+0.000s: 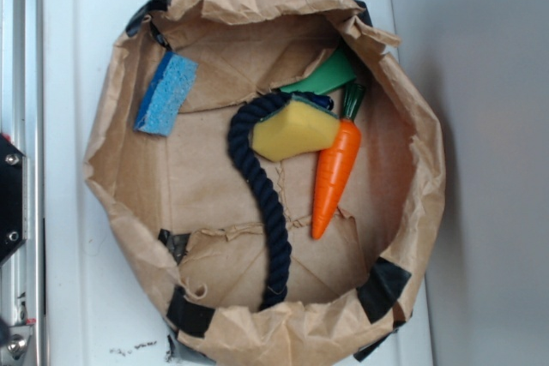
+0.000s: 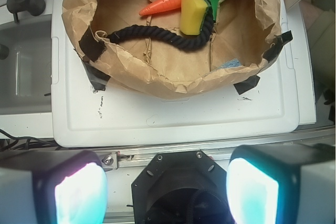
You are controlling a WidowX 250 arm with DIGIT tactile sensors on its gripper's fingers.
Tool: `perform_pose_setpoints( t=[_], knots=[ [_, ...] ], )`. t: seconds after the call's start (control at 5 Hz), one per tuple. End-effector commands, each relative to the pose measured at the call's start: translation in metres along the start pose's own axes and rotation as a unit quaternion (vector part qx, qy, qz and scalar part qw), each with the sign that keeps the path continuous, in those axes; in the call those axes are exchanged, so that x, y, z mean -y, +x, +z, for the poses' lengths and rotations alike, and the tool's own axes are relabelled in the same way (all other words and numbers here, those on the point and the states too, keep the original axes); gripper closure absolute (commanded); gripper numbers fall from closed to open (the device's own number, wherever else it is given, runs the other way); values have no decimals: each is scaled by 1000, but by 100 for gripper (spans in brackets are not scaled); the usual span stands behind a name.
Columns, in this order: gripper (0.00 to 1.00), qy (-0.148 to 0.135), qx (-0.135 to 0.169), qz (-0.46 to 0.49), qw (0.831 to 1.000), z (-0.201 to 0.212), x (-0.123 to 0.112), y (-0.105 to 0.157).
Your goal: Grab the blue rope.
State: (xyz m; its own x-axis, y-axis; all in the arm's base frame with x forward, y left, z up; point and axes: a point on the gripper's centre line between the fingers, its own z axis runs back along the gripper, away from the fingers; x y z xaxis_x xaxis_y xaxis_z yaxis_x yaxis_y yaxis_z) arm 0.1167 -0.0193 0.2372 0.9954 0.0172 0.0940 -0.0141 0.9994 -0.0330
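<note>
The blue rope (image 1: 262, 190) is a thick dark navy twisted cord. It lies curved on the floor of a brown paper bag basket (image 1: 116, 177), running from under a yellow sponge (image 1: 296, 129) down to the near rim. In the wrist view the blue rope (image 2: 157, 32) stretches across the bag floor far ahead of me. My gripper (image 2: 167, 192) hangs well outside the bag, above the robot base. Its two glowing fingers stand wide apart with nothing between them. The exterior view does not show the gripper.
An orange toy carrot (image 1: 333, 176) lies right of the rope, touching the yellow sponge. A green piece (image 1: 326, 76) sits behind them. A light blue sponge (image 1: 165, 94) leans on the bag's left wall. The bag rests on a white lid (image 2: 173, 119).
</note>
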Motion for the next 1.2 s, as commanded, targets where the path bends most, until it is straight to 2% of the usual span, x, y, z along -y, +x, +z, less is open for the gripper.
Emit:
perform_pose_setpoints(
  t=[0.0,0.4,0.6,1.0],
  knots=[
    [0,0,0,0,1000,0,0,0],
    [0,0,-15,-20,1000,-16,25,98],
    [0,-6,-3,-60,998,-27,31,133],
    [0,-6,-3,-60,998,-27,31,133]
  ],
)
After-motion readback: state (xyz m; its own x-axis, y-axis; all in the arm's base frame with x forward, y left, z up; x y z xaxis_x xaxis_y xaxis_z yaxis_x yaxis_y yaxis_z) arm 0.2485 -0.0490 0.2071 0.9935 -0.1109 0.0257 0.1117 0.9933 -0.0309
